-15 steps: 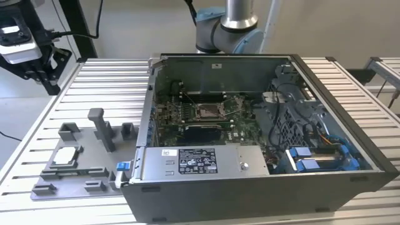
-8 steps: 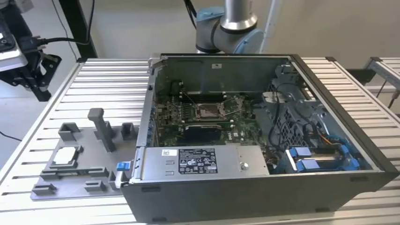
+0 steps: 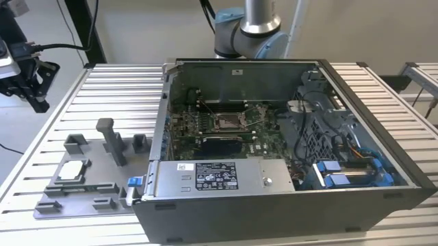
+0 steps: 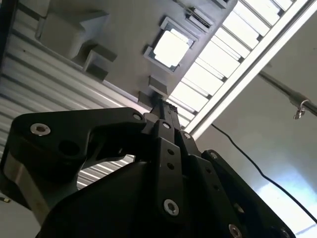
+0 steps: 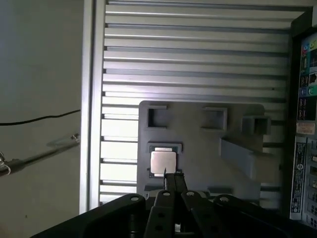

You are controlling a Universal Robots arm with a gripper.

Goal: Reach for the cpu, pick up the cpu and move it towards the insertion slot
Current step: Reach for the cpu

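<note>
The cpu (image 3: pixel 72 171) lies flat, silvery face up, in a square pocket of the grey fixture plate (image 3: pixel 102 187) on the slatted table, at the exterior view's left. It also appears in both wrist views (image 5: pixel 163 162) (image 4: pixel 172 48). My black gripper (image 3: pixel 33 87) hangs well above the table near its far left corner, apart from the cpu. In both wrist views its fingertips (image 5: pixel 171 177) (image 4: pixel 159 106) sit pressed together with nothing between them, pointing towards the cpu. The insertion slot (image 3: pixel 228 121) is the metal-framed socket on the green board inside the open computer case.
The open computer case (image 3: pixel 274 215) fills the table's middle and right, with a silver labelled box (image 3: pixel 219 177) along its near side. Grey upright blocks (image 3: pixel 113 141) stand on the fixture plate between the cpu and the case. A black cable (image 5: pixel 39 119) lies on the floor beside the table.
</note>
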